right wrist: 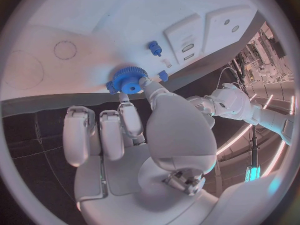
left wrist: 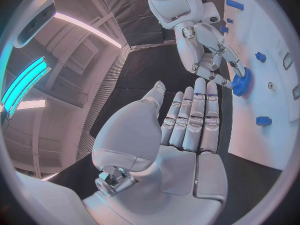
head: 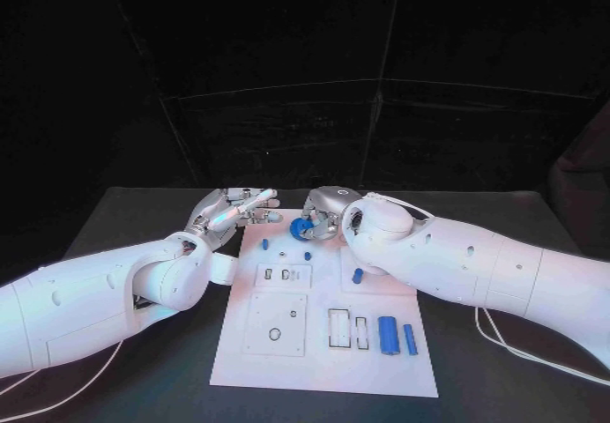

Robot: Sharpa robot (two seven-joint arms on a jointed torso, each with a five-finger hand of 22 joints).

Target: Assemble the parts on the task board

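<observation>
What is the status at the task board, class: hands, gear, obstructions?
Right hand touching blue gear at task board far edge. Left hand open, empty, beside board. Nothing blocking.

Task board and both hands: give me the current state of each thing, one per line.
Task board: flat on the table.
Blue gear: at the board's far edge, pinched by the right hand.
Right hand: fingertips on the gear.
Left hand: open, fingers straight, beside the board, holding nothing.
Blue cylinder: lying loose on the board's near right.
Blue bar: lying beside the cylinder, untouched.
</observation>
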